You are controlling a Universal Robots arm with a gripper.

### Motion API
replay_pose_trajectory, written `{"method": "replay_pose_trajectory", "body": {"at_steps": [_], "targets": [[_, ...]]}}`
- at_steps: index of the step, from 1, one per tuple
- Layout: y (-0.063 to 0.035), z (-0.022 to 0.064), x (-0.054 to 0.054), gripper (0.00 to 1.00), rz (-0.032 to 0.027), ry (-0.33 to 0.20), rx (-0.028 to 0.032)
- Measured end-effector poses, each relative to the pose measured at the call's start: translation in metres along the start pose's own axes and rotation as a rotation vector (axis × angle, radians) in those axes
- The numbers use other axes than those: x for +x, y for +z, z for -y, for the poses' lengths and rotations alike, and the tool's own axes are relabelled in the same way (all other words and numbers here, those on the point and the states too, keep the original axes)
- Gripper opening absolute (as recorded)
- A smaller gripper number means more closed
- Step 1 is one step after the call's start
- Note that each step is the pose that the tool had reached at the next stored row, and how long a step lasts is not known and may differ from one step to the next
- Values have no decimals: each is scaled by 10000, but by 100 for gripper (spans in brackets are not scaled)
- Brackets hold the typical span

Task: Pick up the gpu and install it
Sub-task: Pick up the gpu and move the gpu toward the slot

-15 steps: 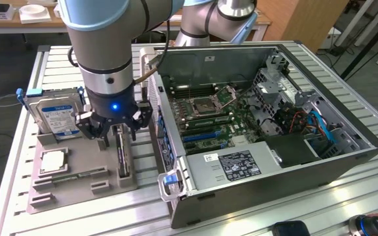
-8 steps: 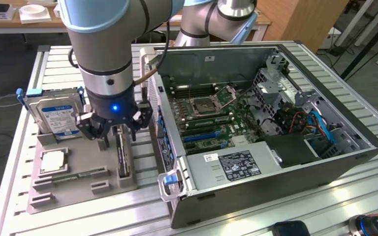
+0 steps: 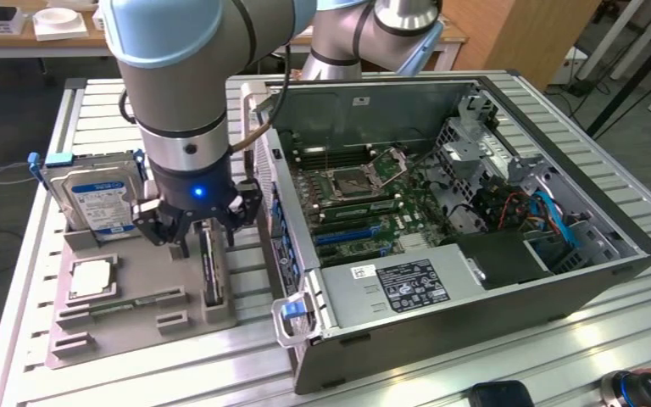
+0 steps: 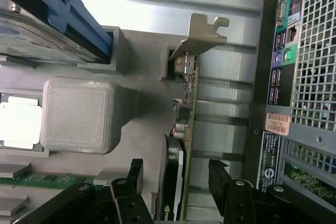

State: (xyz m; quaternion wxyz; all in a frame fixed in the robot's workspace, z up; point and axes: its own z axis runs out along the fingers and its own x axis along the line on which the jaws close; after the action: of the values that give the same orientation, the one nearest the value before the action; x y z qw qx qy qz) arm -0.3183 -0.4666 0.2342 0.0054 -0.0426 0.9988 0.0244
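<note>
Wrist view: gpu (image 4: 181,150) stands edge-on between the spread fingers (image 4: 218,174).

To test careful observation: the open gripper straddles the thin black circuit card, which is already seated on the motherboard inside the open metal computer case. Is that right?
Not quite. The thin black circuit card stands on edge in the grey plastic holder tray, outside the open metal computer case, as the exterior view shows. The open gripper does straddle it.
</note>
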Motion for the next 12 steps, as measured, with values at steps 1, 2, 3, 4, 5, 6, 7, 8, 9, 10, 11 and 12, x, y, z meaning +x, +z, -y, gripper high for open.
{"method": "replay_pose_trajectory", "body": {"at_steps": [1,2,3,4,5,6,7,8,9,10,11,12], "targets": [[18,1,1,62,1,0,0],[36,1,2,62,0,0,1],[53,1,4,62,1,1,1],[65,-3,8,62,1,4,1],[69,-5,17,62,2,3,1],[70,-8,27,62,12,-1,3],[72,-10,37,62,29,0,3],[73,-12,45,62,34,-1,3],[74,-13,56,62,38,-1,4],[75,-14,69,62,44,-2,4],[77,-15,81,62,47,-2,4],[79,-15,87,62,52,-1,5]]}}
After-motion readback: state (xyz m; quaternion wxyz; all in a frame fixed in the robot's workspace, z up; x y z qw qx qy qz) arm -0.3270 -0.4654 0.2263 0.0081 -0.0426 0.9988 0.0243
